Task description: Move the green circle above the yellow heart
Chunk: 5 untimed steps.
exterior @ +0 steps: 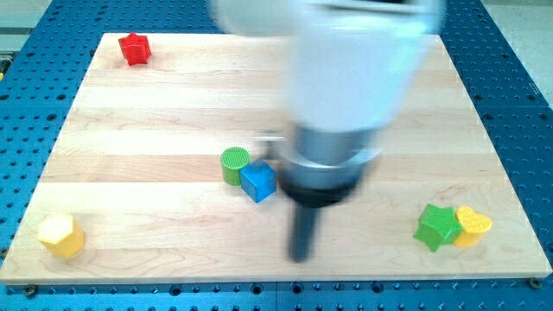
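Observation:
The green circle point(233, 163) stands near the board's middle, touching a blue cube point(258, 181) at its lower right. The yellow heart point(472, 225) lies at the view's lower right, touching a green star point(437, 226) on its left. My tip point(300, 256) is blurred and sits below and to the right of the blue cube, well left of the green star and touching no block.
A red star point(135, 48) lies at the view's top left. A yellow hexagon point(60, 235) lies at the bottom left corner. The wooden board point(155, 112) rests on a blue perforated table point(34, 86). The arm's white body point(346, 60) hides the board's top middle.

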### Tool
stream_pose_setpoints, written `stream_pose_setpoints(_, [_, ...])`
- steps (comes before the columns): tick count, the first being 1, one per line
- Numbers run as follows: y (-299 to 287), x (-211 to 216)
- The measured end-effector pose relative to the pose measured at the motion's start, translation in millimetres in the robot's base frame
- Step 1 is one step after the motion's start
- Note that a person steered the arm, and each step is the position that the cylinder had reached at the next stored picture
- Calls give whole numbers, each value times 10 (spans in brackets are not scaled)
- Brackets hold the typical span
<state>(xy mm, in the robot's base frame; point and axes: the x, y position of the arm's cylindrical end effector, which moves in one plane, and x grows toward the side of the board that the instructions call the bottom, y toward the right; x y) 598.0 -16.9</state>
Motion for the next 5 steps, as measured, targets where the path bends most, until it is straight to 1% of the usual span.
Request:
stream_pose_setpoints(1, [-802,-379])
stream_pose_setpoints(2, [-613,-1058])
stream_pose_setpoints(3, [-601,-1315])
stream_pose_setpoints(4, [-282,-1195])
stream_pose_setpoints(5, [196,-983])
